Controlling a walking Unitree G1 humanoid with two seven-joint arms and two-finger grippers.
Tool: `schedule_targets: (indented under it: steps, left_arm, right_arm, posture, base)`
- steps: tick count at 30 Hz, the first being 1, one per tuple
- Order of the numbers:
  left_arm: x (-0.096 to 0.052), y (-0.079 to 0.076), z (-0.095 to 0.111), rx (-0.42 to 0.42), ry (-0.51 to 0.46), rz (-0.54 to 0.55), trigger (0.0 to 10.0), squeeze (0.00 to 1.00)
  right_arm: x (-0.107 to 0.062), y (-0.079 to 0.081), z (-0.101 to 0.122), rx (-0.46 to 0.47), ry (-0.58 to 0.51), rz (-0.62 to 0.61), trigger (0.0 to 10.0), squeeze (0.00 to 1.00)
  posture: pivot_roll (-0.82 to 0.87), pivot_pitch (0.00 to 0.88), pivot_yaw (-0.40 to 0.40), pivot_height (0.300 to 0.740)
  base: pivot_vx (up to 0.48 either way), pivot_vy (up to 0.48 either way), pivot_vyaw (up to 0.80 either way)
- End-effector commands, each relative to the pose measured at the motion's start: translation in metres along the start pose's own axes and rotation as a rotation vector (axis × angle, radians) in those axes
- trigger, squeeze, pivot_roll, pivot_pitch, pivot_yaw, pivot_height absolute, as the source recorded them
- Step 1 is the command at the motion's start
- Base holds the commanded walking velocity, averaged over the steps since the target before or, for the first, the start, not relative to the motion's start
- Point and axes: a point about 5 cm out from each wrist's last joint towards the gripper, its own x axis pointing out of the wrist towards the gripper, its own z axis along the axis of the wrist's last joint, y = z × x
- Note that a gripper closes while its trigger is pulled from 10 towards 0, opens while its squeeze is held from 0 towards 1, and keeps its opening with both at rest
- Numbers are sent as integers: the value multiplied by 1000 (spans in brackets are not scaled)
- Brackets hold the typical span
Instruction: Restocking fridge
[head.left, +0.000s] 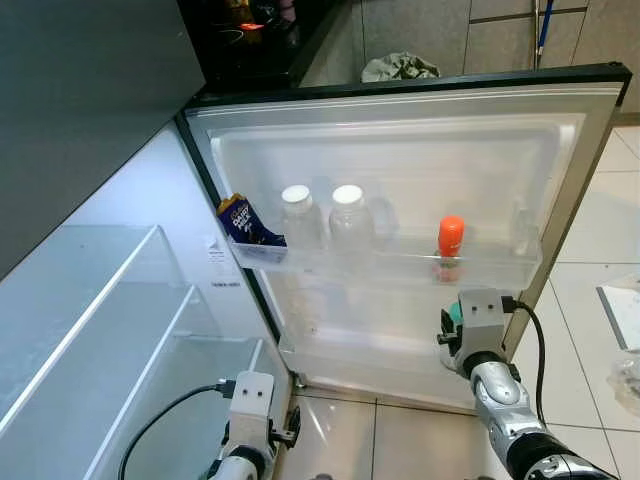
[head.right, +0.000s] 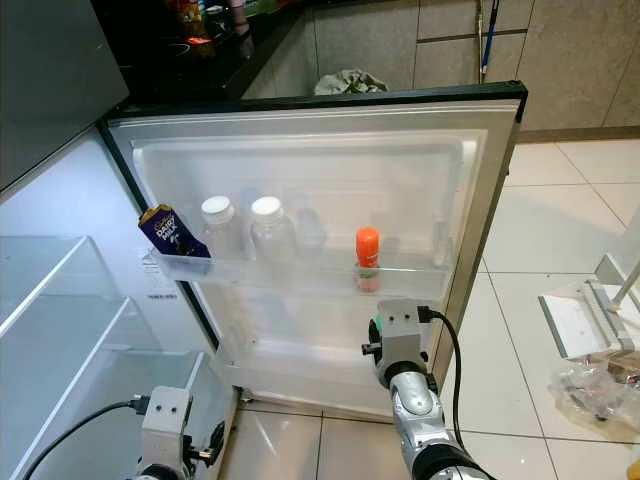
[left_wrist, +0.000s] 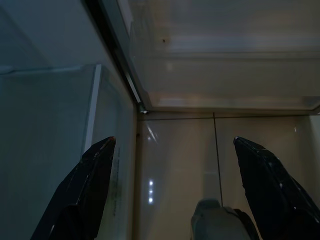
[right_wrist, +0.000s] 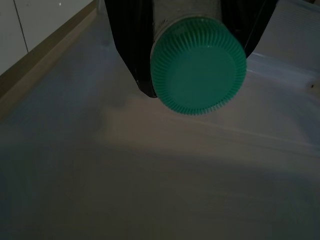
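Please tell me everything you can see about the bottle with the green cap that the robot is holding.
The green-capped bottle has a round, ribbed cap that looks like plastic; below it a pale, greyish neck shows. The right tool grips it, black fingers on both sides of the neck. It is held in front of the open fridge door, below the door shelf.

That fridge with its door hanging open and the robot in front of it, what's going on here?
The robot is stocking the fridge door. Its right tool is shut on a green-capped bottle, held low in front of the door's inner wall. The door shelf above already holds a blue packet, two white-capped bottles and an orange-capped bottle. The left tool hangs open near the floor by the fridge's glass shelves.
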Motion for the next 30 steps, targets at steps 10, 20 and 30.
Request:
schedule_targets:
  steps: [10, 20, 30]
  left_arm:
    - [-6, 5, -8, 6, 47, 9, 10000, 0]
    - [-4, 3, -6, 2, 46, 1, 10000, 0]
    - [0, 0, -4, -1, 41, -6, 10000, 0]
  right_arm:
    - [-6, 4, -19, 50, 119, 25, 10000, 663]
    - [-4, 0, -16, 49, 110, 5, 10000, 831]
    - [-1, 1, -4, 80, 28, -6, 10000, 0]
  posture:
    - [141, 232, 127, 621]
    - [131, 227, 127, 621]
    - [114, 218, 129, 621]
  base:
    - [0, 0, 0]
    - [0, 0, 0]
    - [0, 0, 0]
